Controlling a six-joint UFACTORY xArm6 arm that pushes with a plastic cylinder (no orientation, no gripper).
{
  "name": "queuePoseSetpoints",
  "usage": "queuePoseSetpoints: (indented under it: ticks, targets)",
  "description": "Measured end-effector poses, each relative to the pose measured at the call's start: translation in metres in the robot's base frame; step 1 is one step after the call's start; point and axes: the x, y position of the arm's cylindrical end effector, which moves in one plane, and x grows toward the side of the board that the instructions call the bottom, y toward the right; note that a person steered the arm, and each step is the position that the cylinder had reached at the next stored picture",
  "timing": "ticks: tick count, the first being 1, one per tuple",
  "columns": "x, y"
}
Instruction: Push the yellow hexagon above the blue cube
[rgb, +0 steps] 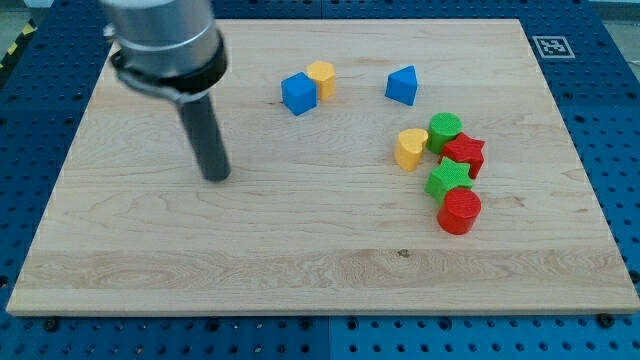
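Note:
The yellow hexagon (322, 78) sits near the view's top centre, touching the blue cube (298, 93) on the cube's upper right side. My tip (216, 176) rests on the board well to the left of and below both blocks, apart from them. The rod rises from the tip to the arm's grey body at the view's top left.
A blue triangle block (403, 86) lies right of the yellow hexagon. A cluster at the right holds a yellow heart (410, 149), a green cylinder (445, 131), a red star (464, 155), a green star (448, 180) and a red cylinder (460, 211). The wooden board (300, 270) lies on a blue pegboard.

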Motion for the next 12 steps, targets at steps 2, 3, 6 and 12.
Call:
queuePoseSetpoints:
  ticks: [2, 3, 6, 12]
  targets:
    - [-0.135, 0.019]
    - [-0.154, 0.087]
    - [-0.178, 0.325]
    - [-0.164, 0.151]
